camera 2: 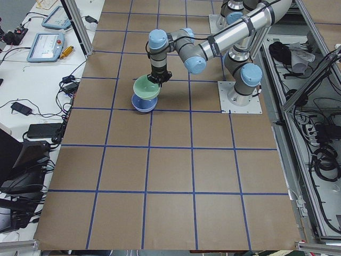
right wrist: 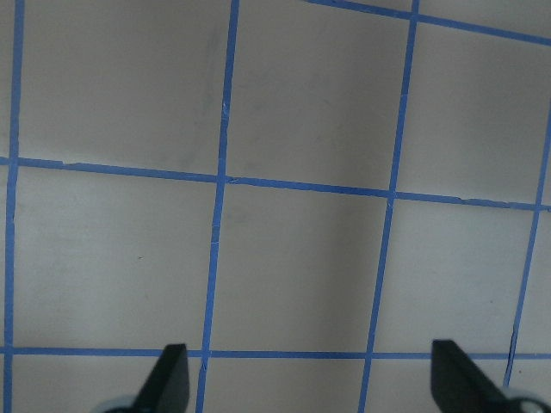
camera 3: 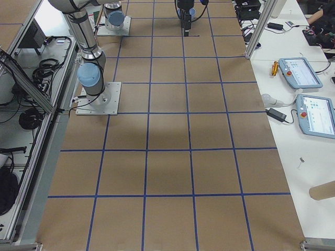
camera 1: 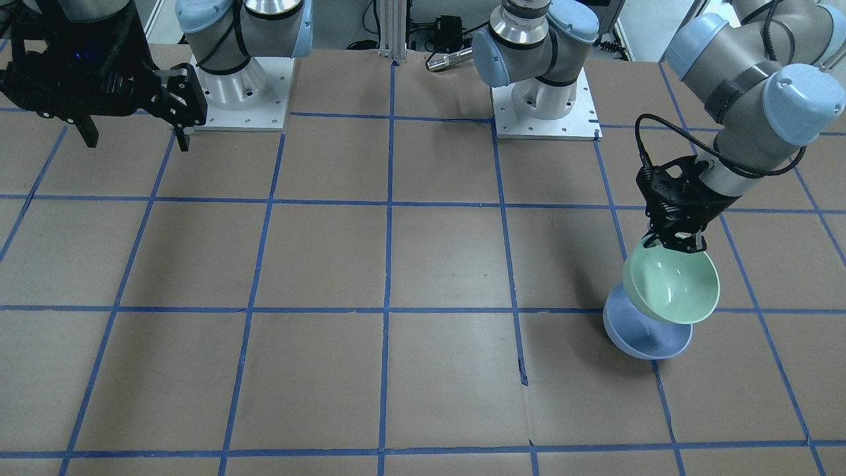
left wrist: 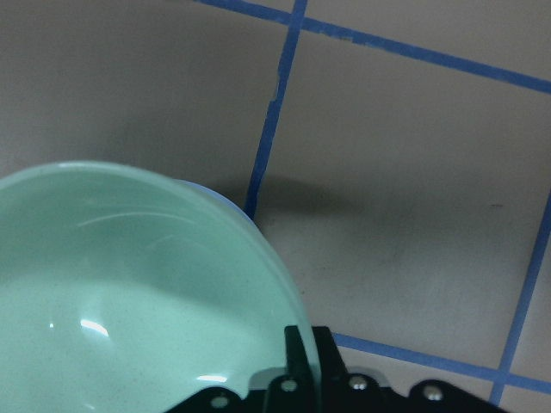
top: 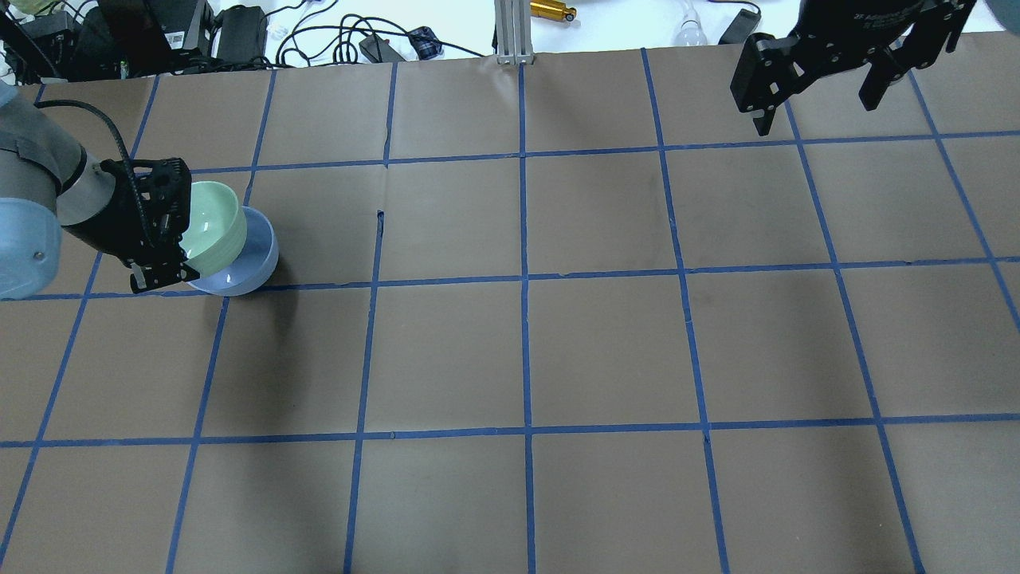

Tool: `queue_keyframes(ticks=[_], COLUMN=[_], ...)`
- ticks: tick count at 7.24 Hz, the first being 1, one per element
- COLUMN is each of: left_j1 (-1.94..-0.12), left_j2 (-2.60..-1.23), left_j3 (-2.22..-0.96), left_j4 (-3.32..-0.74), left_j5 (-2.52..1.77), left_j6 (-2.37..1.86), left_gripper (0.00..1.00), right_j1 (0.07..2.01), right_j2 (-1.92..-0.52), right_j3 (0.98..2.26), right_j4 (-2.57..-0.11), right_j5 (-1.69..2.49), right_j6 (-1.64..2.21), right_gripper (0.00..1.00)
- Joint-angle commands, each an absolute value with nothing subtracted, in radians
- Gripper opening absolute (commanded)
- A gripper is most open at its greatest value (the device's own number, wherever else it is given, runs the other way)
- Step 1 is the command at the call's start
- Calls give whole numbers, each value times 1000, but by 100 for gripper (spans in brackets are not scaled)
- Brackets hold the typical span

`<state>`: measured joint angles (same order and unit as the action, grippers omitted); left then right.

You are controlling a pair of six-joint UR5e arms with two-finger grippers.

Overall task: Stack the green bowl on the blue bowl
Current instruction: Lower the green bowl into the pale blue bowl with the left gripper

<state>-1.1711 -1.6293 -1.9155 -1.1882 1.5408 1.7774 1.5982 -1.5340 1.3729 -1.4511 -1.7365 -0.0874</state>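
The green bowl (camera 1: pixel 671 286) hangs tilted from my left gripper (camera 1: pixel 681 244), which is shut on its rim. It sits partly over the blue bowl (camera 1: pixel 644 337), which rests on the table just below it and offset to one side. I cannot tell whether the two bowls touch. The overhead view shows the green bowl (top: pixel 211 227), the blue bowl (top: pixel 247 267) and the left gripper (top: pixel 163 239) at the table's left. The left wrist view is filled at its lower left by the green bowl (left wrist: pixel 129 292), with a sliver of the blue bowl (left wrist: pixel 225 202) behind it. My right gripper (top: pixel 821 88) is open and empty, raised at the far right.
The brown table (top: pixel 526 351) is marked with a blue tape grid. The two arm bases (camera 1: pixel 545 99) stand at the robot's edge. Cables and devices (top: pixel 239 32) lie beyond the far edge. The right wrist view shows bare table between the open fingertips (right wrist: pixel 172 374).
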Motion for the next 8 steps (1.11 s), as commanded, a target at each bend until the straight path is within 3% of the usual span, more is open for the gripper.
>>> queue_keyframes(ticks=[1,5,6,7,8], left_j1=[-1166,-1163,-1163,-1163,-1163], left_j2=[-1653,-1658,-1660,-1667,-1674], left_j3=[-1921,-1953,-1965,-1968,-1968], left_j4=[-1143,-1131,-1103,-1094,-1076], left_j5=[1548,1549,1557,1557,1557], left_j6=[1825,1839,1839,1839,1839], left_gripper=[0,0,15,18,30], right_j1=[1597,1598,1597,1598,1597], right_j2=[-1534,-1534,-1534,-1534,-1534], right_j3=[1373,1373,1373,1373,1373], right_j4=[-1451,-1451,-1451,-1451,-1451], right_j5=[-1736,-1736,-1736,-1736,-1736], right_j6=[-87,-87,-87,-87,-87], right_gripper=[100,100,100,100,100])
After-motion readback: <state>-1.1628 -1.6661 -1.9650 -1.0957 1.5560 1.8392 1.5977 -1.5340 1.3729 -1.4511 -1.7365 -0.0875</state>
